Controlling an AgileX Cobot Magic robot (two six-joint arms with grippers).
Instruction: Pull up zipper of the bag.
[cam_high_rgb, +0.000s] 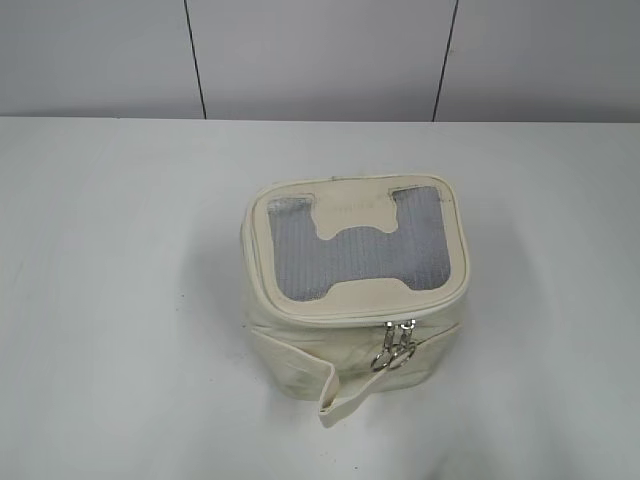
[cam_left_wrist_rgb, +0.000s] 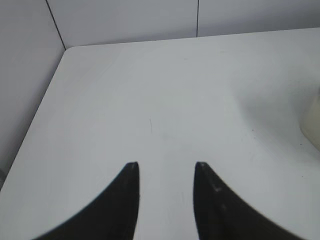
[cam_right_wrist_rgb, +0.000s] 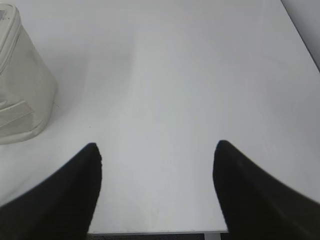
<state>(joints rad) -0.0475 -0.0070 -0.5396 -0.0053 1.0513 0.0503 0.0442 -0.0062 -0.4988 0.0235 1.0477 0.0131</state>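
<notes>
1. The bag (cam_high_rgb: 355, 300) stands upright near the middle of the white desk (cam_high_rgb: 120, 300), lid on top, its grey ribbed window and cream bone-shaped patch facing up.
2. The lid is a rounded rectangle only a little longer than wide; in the exterior view its long axis runs roughly left to right, turned slightly so the right end sits nearer the camera's right edge.
3. The zipper (cam_high_rgb: 398, 343) runs around the lid edge. Its two silver sliders sit side by side on the front face, toward the right front corner, with their ring pulls hanging downward toward the camera.
4. A loose cream strap (cam_high_rgb: 310, 372) lies across the front of the bag and ends in a tab that droops to the desk.
5. The left gripper (cam_left_wrist_rgb: 166, 165) hovers over bare desk with its jaws moderately apart and nothing between them; only a sliver of the bag shows at the right edge of that view.
6. The right gripper (cam_right_wrist_rgb: 156, 146) has its jaws spread wide and empty, above the desk near its front edge, with the bag well off to the left.
</notes>
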